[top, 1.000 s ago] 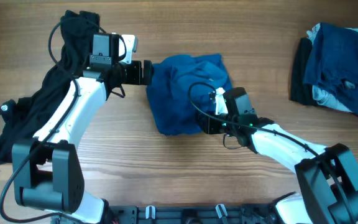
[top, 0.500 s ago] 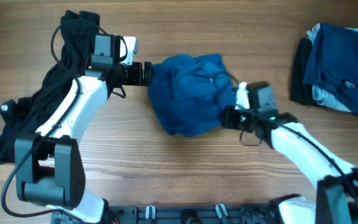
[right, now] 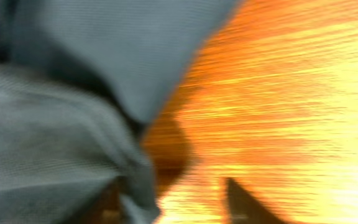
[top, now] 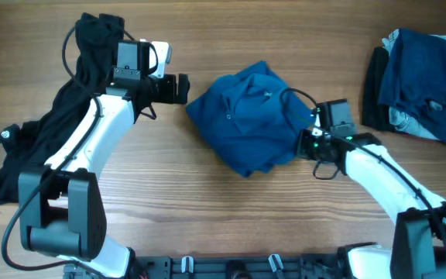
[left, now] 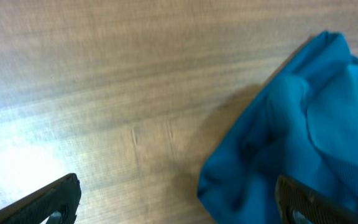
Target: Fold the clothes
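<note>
One blue T-shirt (top: pixel 246 128) is lying bunched in the middle of the table (top: pixel 207 217), its long axis running upper-left to lower-right. One long black garment (top: pixel 91 43) is trailing down the left side. A pile (top: pixel 424 77) of navy, black and grey pieces is sitting far right, too overlapped to count. The left gripper (top: pixel 183 88) is hovering spread wide just beside the shirt's left corner. The right gripper (top: pixel 307 143) is meeting the shirt's right edge, and its view is too blurred to tell how its jaws are standing.
</note>
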Tool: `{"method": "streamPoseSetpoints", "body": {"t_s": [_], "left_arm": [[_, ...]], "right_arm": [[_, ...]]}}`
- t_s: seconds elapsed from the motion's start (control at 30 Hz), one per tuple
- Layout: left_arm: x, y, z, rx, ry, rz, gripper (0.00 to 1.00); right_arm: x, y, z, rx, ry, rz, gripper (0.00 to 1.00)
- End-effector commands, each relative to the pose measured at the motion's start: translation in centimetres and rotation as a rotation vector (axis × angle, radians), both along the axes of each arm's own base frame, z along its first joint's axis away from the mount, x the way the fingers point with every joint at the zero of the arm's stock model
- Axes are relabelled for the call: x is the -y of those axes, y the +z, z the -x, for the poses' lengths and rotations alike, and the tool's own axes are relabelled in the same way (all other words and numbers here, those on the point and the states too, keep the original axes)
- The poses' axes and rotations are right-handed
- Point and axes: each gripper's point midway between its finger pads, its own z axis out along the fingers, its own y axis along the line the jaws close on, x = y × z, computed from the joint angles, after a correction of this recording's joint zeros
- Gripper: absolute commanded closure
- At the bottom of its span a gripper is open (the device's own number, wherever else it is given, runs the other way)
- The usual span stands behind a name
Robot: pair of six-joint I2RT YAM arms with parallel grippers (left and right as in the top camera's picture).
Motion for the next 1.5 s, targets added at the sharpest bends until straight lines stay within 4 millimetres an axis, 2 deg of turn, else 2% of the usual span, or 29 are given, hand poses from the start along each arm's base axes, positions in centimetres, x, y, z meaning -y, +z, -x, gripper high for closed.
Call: {"method": "streamPoseSetpoints", "body": {"t_s": [0.0,0.07,0.1,0.17,0.27,0.57,0.67,0.7,0.77,0.83,0.87,0.9,1.1,1.13,1.2,1.23,1.27,1.3,1.33,1.37,1.4,1.47], "left_arm": [[-0.2,-0.1,-1.2,0.048,-0.023,-0.024,0.0],[0.8,-0.7,-1.3,0.06,-0.1,-0.011,0.01],[1.6,-1.9,-1.3,0.041,-0.144,0.013,0.02],[2.9,-3.8,-0.8,0.009,-0.23,0.054,0.06],[5.2,-5.1,0.2,-0.016,-0.355,0.153,0.13],[7.6,-3.5,1.0,0.011,-0.461,0.294,0.15],[7.7,-3.6,1.1,0.006,-0.466,0.302,0.16],[7.8,-3.6,1.2,0.003,-0.468,0.302,0.2],[8.1,-4.0,1.3,-0.007,-0.473,0.303,0.32],[8.6,-4.8,1.7,-0.027,-0.483,0.304,0.6],[8.9,-5.3,1.9,-0.038,-0.488,0.304,0.67],[9.0,-5.7,1.9,-0.047,-0.488,0.297,0.68],[8.6,-6.4,1.6,-0.053,-0.456,0.253,0.67],[8.8,-6.4,1.6,-0.053,-0.458,0.253,0.62],[9.1,-6.3,1.8,-0.054,-0.466,0.253,0.41],[9.4,-6.4,1.9,-0.055,-0.473,0.253,0.36],[9.7,-6.5,2.0,-0.055,-0.479,0.253,0.37],[10.1,-6.6,2.2,-0.057,-0.489,0.252,0.48],[10.5,-6.8,2.4,-0.062,-0.497,0.252,0.64],[10.8,-7.1,2.5,-0.065,-0.502,0.242,0.87],[10.7,-7.3,2.4,-0.066,-0.496,0.229,0.96],[10.0,-7.5,1.7,-0.066,-0.442,0.204,0.96]], "right_arm": [[1.1,2.3,-2.0,0.023,-0.026,-0.044,0.04],[0.5,4.2,-2.8,0.049,0.036,-0.082,0.04],[-0.3,5.6,-3.3,0.074,0.095,-0.11,0.04],[-1.1,7.0,-3.8,0.095,0.143,-0.14,0.04],[-1.2,7.8,-4.0,0.103,0.159,-0.141,0.04],[-1.2,7.8,-4.1,0.108,0.16,-0.141,0.04],[-1.2,7.9,-4.1,0.112,0.164,-0.14,0.04],[-1.2,7.9,-4.2,0.113,0.165,-0.139,0.04],[-1.2,7.9,-4.2,0.116,0.166,-0.139,0.04],[-1.2,7.9,-4.2,0.117,0.168,-0.138,0.04],[-1.2,7.9,-4.2,0.116,0.168,-0.138,0.04],[-1.2,7.9,-4.2,0.116,0.168,-0.138,0.04],[-1.2,7.9,-4.2,0.121,0.182,-0.132,0.04],[-1.2,7.9,-4.2,0.121,0.182,-0.132,0.04],[-1.2,7.9,-4.3,0.122,0.182,-0.132,0.04],[-1.2,7.9,-4.3,0.123,0.183,-0.132,0.04],[-1.2,7.9,-4.3,0.125,0.184,-0.132,0.04],[-1.2,8.0,-4.3,0.126,0.184,-0.131,0.04],[-1.2,8.0,-4.4,0.129,0.184,-0.131,0.04],[-1.2,8.0,-4.4,0.13,0.184,-0.132,0.04],[-1.2,8.0,-4.4,0.129,0.184,-0.131,0.04],[-1.2,8.0,-4.4,0.129,0.185,-0.131,0.04]]}}
